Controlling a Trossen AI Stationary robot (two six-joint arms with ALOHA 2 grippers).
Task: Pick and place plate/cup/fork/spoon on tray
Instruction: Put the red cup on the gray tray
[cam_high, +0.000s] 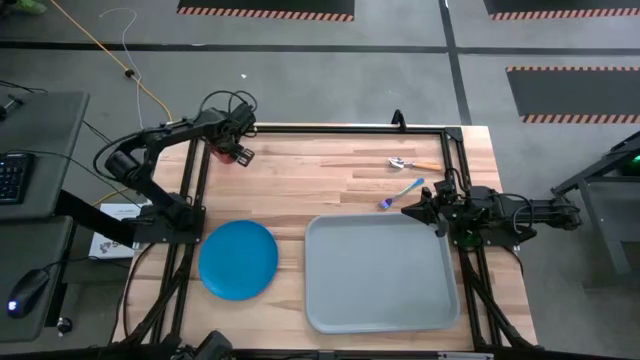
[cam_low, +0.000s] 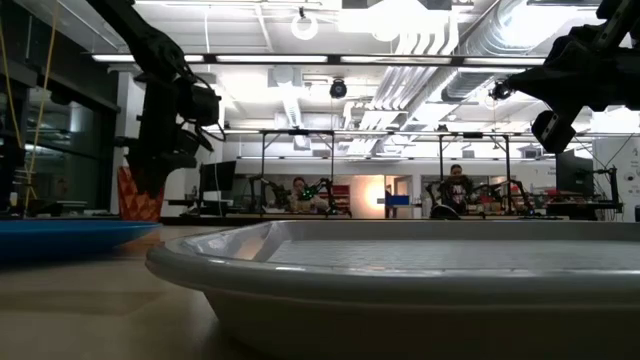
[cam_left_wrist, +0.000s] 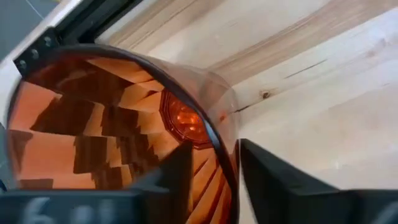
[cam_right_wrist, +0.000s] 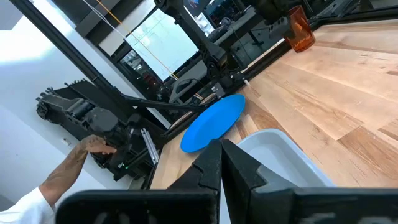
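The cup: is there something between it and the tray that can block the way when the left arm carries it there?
Nothing visible does. The left gripper is at the cup, at the table's far left corner. Between it and the tray lies bare wood. The plate lies off that line; the fork and spoon lie beyond it.

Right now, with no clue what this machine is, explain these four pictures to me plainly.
Two dark robot arms work at a wooden table. One picture looks straight down, one looks level across the table, and two come from cameras on the wrists. The left gripper has one finger inside the red-orange cup and one outside its rim. The right gripper, fingers together and empty, hovers by the grey tray. The blue plate, fork and spoon lie on the wood.
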